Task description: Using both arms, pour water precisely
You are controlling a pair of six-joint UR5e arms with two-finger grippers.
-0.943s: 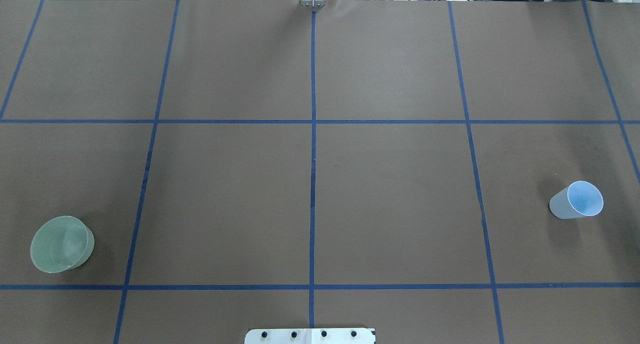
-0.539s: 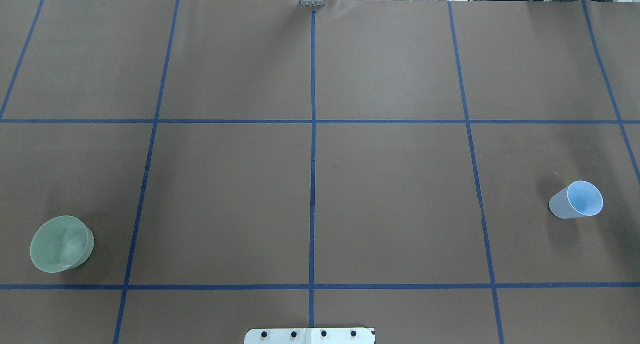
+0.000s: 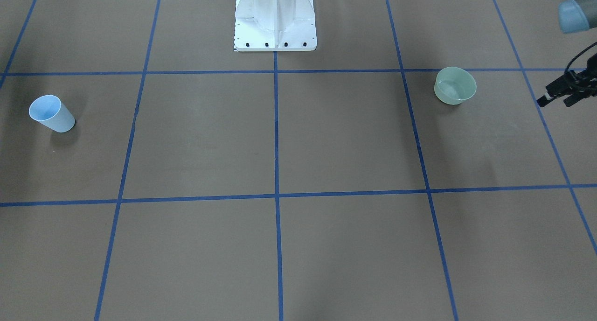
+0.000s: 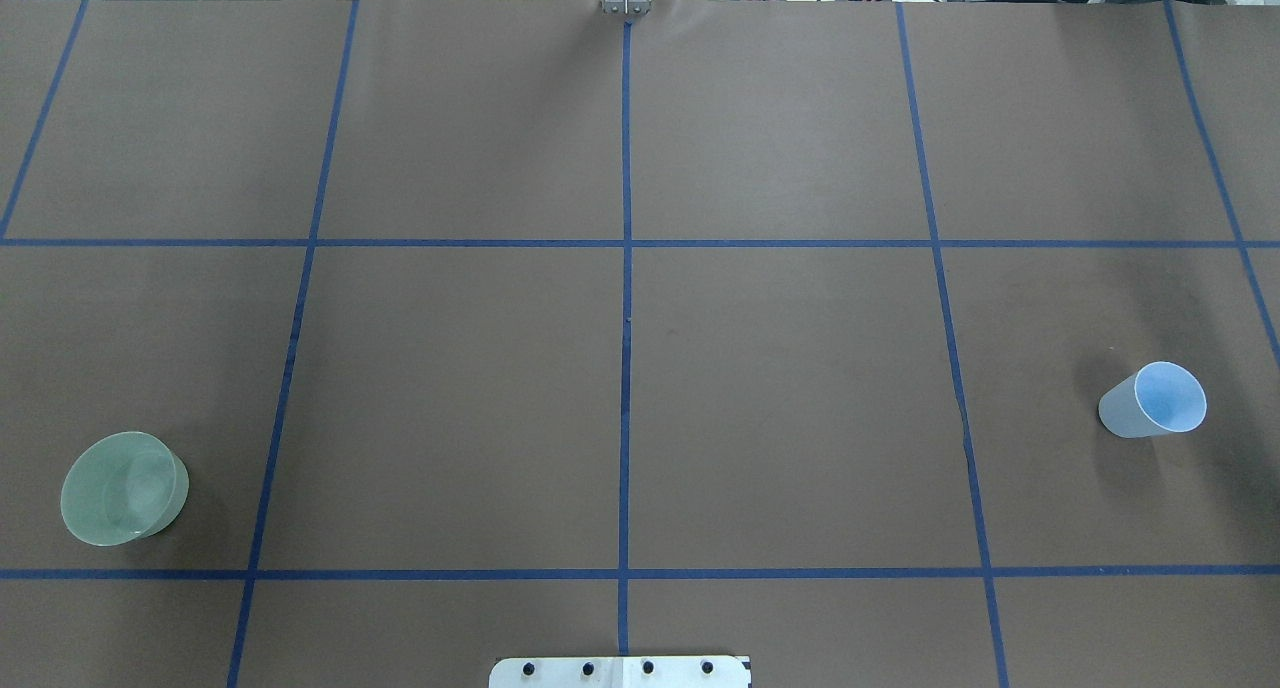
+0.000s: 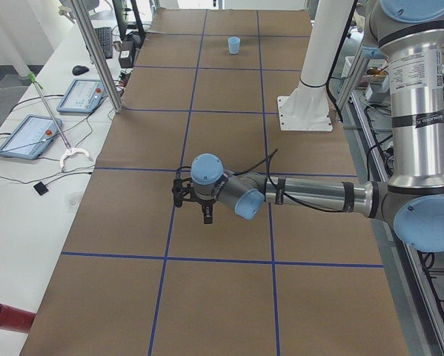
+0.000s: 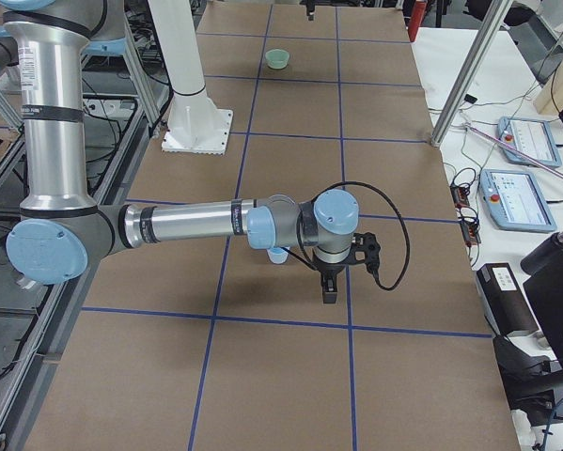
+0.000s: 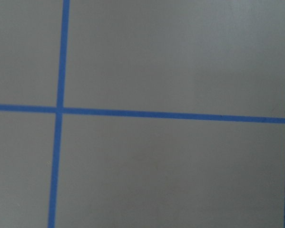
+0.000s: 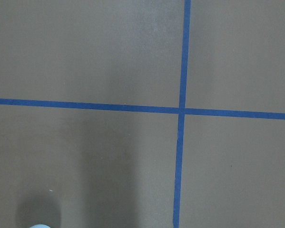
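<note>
Bowl and cup stand far apart, nothing picked up yet
The bowl (image 4: 124,488) sits on the robot's left side and the cup (image 4: 1153,400) far off on its right, likely so each gripper can take one. No water shows inside the bowl. The left gripper (image 3: 555,99) hangs in the air beside the bowl, not touching it, fingers apart and holding nothing. The right gripper (image 6: 330,287) hangs near the cup; it is wide open
</note>
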